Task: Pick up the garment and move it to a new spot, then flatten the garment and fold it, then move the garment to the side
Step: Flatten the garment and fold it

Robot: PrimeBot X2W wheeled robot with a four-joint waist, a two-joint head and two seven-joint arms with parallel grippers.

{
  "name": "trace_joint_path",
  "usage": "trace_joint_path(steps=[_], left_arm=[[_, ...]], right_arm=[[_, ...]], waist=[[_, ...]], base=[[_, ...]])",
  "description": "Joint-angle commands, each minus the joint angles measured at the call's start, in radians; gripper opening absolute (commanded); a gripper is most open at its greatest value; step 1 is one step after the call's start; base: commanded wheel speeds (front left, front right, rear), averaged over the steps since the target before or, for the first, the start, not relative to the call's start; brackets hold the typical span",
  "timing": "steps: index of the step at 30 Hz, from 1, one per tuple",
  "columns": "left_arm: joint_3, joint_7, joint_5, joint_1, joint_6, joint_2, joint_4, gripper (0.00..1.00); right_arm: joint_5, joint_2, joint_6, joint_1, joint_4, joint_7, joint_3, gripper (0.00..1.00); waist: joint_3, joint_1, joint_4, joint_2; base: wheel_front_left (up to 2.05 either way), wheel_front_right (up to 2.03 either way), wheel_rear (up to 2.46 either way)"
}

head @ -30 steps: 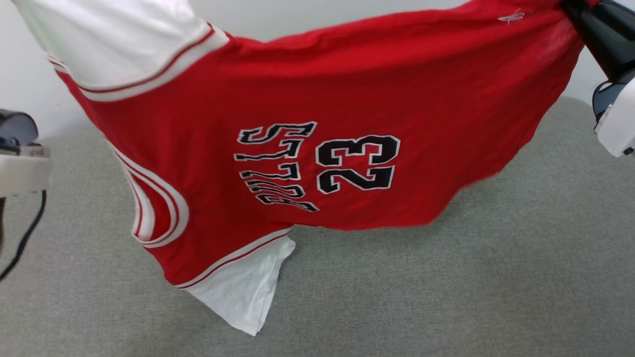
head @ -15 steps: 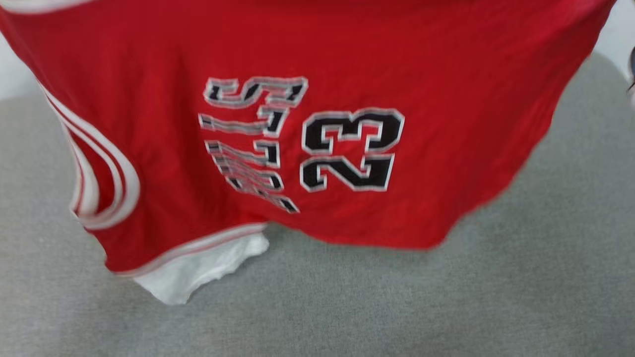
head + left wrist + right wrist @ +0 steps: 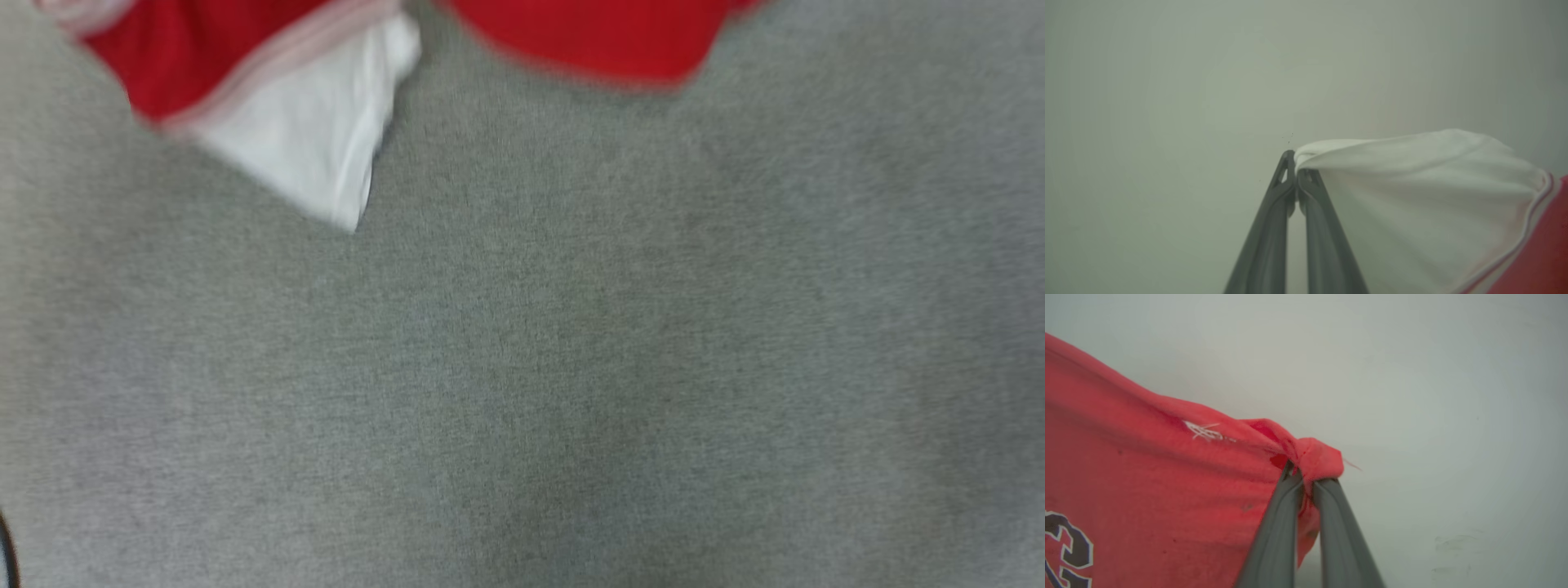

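Note:
The garment (image 3: 269,98) is a red jersey with white sleeves, held up in the air between both arms. Only its lower edge hangs into the top of the blurred head view: a white sleeve tip and a red hem over the grey surface (image 3: 571,367). In the left wrist view my left gripper (image 3: 1295,169) is shut on the edge of a white sleeve of the garment (image 3: 1412,183). In the right wrist view my right gripper (image 3: 1302,475) is shut on a bunched red corner of the garment (image 3: 1147,477), with part of the black print at the lower left.
A grey fabric surface spreads across the head view beneath the hanging cloth. A pale plain wall (image 3: 1208,81) stands behind both grippers in the wrist views. A thin dark cable (image 3: 6,555) shows at the lower left edge.
The head view has tilted down, so the jersey has slid up and mostly out of frame, print included. Both grippers keep hold of it.

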Motion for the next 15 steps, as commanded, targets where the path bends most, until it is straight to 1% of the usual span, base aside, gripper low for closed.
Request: trace_joint_path(steps=[1, 3, 8, 12, 15], left_arm=[[-0.007, -0.008, 0.014, -0.043, -0.006, -0.019, 0.031, 0.0], [-0.018, -0.027, 0.048, -0.146, -0.02, -0.056, 0.11, 0.0], [-0.03, -0.116, 0.089, -0.311, -0.037, -0.148, 0.308, 0.0], [-0.052, -0.185, 0.102, -0.338, -0.061, -0.196, 0.433, 0.0], [-0.068, -0.226, 0.096, -0.284, -0.079, -0.222, 0.496, 0.0]], right_arm=[[-0.015, -0.002, -0.001, -0.035, 0.027, -0.013, 0.002, 0.0], [-0.051, -0.007, -0.001, -0.116, 0.083, -0.049, 0.015, 0.0], [-0.147, -0.005, -0.001, -0.249, 0.225, -0.169, 0.046, 0.0], [-0.209, 0.012, -0.001, -0.28, 0.326, -0.267, 0.065, 0.0], [-0.227, 0.044, -0.001, -0.246, 0.407, -0.324, 0.059, 0.0]], waist=[[0.066, -0.0002, 0.007, 0.0], [0.105, -0.0002, 0.017, 0.0], [0.159, -0.0002, 0.043, 0.0], [0.177, -0.0002, 0.064, 0.0], [0.179, -0.0002, 0.072, 0.0]], base=[[0.0, 0.0, 0.0], [0.0, 0.0, 0.0], [0.0, 0.0, 0.0], [0.0, 0.0, 0.0], [0.0, 0.0, 0.0]])
